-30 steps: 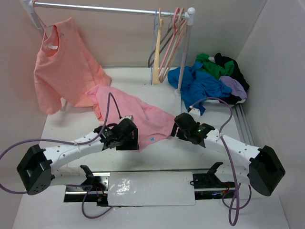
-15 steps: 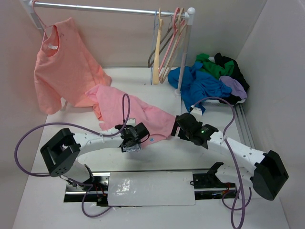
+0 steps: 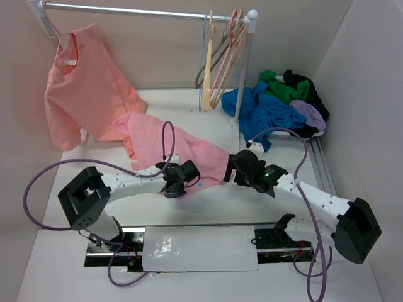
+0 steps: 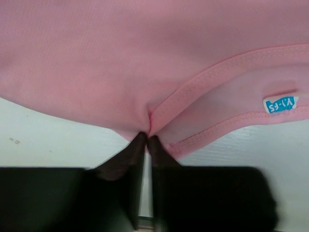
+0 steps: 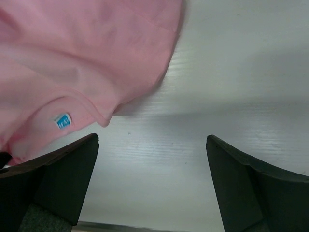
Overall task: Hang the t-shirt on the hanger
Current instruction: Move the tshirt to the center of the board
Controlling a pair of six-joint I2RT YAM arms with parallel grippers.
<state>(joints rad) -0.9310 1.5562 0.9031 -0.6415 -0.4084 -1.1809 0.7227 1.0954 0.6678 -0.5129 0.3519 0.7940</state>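
The pink t-shirt (image 3: 170, 141) lies spread on the table, its neckline toward the arms. A small teal label (image 4: 280, 104) sits inside that neckline. My left gripper (image 3: 178, 187) is at the neckline's edge. In the left wrist view its tips (image 4: 147, 137) are shut on a pinched fold of the t-shirt (image 4: 145, 72). My right gripper (image 3: 233, 168) is at the shirt's right corner. It stands open (image 5: 152, 145) over bare table, with the t-shirt's neckline (image 5: 72, 63) just beyond its left finger. A thin bluish-grey hanger (image 3: 203, 94) seems to hang among thicker ones on the rail.
A salmon-orange shirt (image 3: 82, 94) hangs at the left of the rail (image 3: 145, 11). Cream and pink hangers (image 3: 223, 56) hang at its right end, by the white post (image 3: 242, 75). A pile of blue, green and purple garments (image 3: 277, 104) lies at the back right.
My left gripper moved down to the t-shirt's neckline and shut on it. My right gripper opened wider and shifted slightly.
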